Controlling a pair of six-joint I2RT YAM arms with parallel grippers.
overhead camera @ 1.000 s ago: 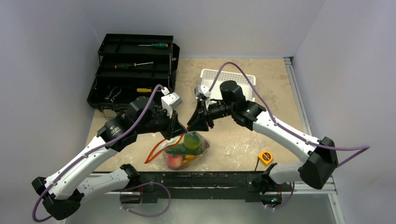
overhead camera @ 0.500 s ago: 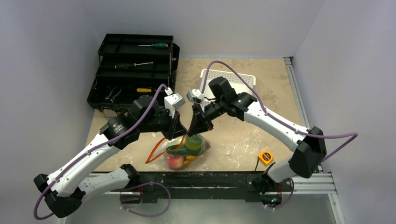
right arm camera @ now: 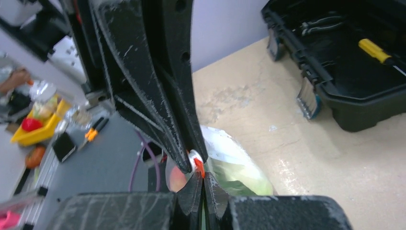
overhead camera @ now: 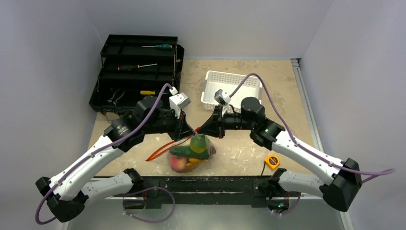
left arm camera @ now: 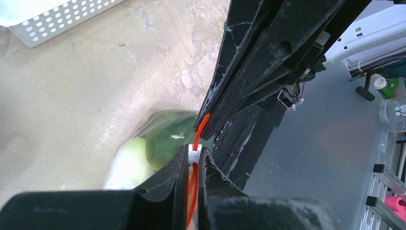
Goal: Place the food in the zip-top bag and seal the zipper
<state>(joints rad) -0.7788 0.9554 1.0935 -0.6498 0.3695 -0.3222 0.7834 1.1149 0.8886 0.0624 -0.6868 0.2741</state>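
Observation:
The zip-top bag [overhead camera: 190, 155] lies near the table's front edge. It holds the food: a green cabbage [overhead camera: 197, 143], a green cucumber [overhead camera: 189, 153], a pink peach [overhead camera: 178, 164] and orange pieces. The orange-red zipper [overhead camera: 163, 149] runs from the bag's left up to both grippers. My left gripper [left arm camera: 193, 153] is shut on the white slider [left arm camera: 193, 154], with the zipper [left arm camera: 201, 128] rising from it. My right gripper [right arm camera: 202, 175] is shut on the zipper's end [right arm camera: 198, 167], tip to tip with the left fingers [right arm camera: 153, 86]. In the top view the left gripper [overhead camera: 191, 135] and right gripper [overhead camera: 201, 131] meet above the bag.
A white perforated basket [overhead camera: 232, 86] stands behind the right gripper. An open black toolbox [overhead camera: 136, 72] with screwdrivers is at the back left. A yellow tape measure [overhead camera: 272, 161] lies at the front right. The table's front rail [overhead camera: 201, 184] is just below the bag.
My right gripper has turned, so it now points left, level, at the left gripper. The left gripper has barely moved. The zipper strip is pulled straighter.

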